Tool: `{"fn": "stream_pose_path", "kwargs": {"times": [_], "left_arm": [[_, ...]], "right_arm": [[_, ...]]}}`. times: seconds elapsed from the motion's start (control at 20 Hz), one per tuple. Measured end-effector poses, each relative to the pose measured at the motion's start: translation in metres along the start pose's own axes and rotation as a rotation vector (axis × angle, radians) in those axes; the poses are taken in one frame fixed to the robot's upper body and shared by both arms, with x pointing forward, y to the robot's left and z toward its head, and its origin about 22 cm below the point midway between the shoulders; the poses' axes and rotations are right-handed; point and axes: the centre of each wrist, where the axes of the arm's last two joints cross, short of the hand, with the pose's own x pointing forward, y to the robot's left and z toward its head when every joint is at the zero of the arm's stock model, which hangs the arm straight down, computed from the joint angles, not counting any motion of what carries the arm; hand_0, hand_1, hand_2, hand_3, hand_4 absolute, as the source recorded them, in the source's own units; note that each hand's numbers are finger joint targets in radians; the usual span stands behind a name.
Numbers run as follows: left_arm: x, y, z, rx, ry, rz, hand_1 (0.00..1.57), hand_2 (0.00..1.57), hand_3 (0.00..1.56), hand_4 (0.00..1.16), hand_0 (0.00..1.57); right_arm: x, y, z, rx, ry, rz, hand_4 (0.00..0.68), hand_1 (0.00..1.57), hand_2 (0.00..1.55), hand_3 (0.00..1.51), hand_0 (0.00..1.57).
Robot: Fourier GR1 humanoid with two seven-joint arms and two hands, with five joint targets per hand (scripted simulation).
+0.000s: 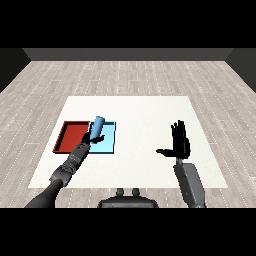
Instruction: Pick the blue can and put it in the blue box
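The blue can (pixel 97 126) is tilted and held above the light blue tray (pixel 108 145), near that tray's left side. My left hand (pixel 93 138) is curled round the can's lower end, reaching in from the lower left. The red tray (pixel 70 135) lies right beside the light blue one, on its left. My right hand (pixel 180 142) stands upright over the table's right half with fingers straight and thumb out to the left, holding nothing.
The white table (pixel 140 115) extends behind and between the two arms. A wooden floor surrounds it.
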Motion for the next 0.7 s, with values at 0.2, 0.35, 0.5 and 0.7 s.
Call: {"fn": "stream_pose_path", "kwargs": {"times": [0.2, 0.35, 0.5, 0.7], "left_arm": [[0.002, -0.003, 0.001, -0.024, 0.016, -0.053, 0.00, 0.00, 0.00, 0.00, 0.00], [0.002, -0.010, 0.003, -0.023, 0.024, -0.068, 0.00, 0.00, 0.00, 0.00, 0.00], [-0.001, -0.013, 0.004, 0.017, 0.012, -0.037, 0.00, 0.00, 0.00, 0.00, 0.00], [-0.002, -0.019, 0.007, 0.155, -0.072, 0.076, 0.00, 0.00, 0.00, 0.00, 0.00]], "right_arm": [[-0.003, -0.002, 0.000, 0.001, 0.002, -0.003, 0.000, 0.00, 0.00, 0.00, 0.00], [0.000, -0.003, 0.000, -0.001, -0.008, -0.022, 0.000, 0.00, 0.00, 0.00, 0.00], [0.000, 0.001, 0.001, -0.001, -0.004, -0.032, 0.000, 0.00, 0.00, 0.00, 0.00], [0.006, -0.001, -0.002, 0.007, -0.012, -0.045, 0.000, 0.00, 0.00, 0.00, 0.00]]}}
